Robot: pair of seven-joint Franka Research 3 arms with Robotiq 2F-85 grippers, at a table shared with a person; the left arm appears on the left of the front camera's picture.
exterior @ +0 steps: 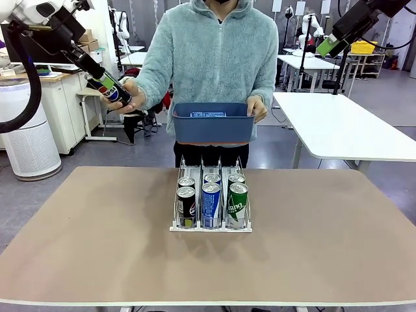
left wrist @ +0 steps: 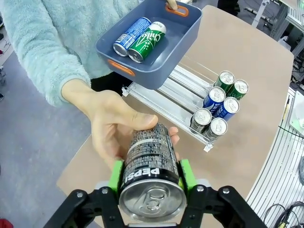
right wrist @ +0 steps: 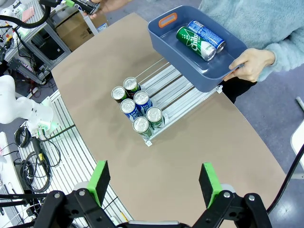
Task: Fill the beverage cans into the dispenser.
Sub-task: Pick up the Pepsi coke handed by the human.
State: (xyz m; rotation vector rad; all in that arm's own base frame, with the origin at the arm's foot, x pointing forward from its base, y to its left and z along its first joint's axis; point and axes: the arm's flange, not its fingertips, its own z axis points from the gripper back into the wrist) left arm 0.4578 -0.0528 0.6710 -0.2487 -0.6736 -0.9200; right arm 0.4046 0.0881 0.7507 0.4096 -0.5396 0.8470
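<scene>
Left gripper [left wrist: 150,174]: pinching a black Pepsi can [left wrist: 149,154] across its body, raised at the far left of the worktop [exterior: 97,247]. A person's hand [left wrist: 111,126] cups the can's far end.
Right gripper [right wrist: 154,182]: spread, holding nothing, high at the far right.
Dispenser [right wrist: 178,92]: mid-worktop. Six cans [exterior: 211,205] stand upright at its near end, two per lane: black left, blue middle, green right.
Dark-blue bin [exterior: 212,130]: held by the person's other hand [right wrist: 249,64] above the dispenser's far end. Inside lie a blue can [left wrist: 133,35] and a green can [left wrist: 149,40], side by side.
</scene>
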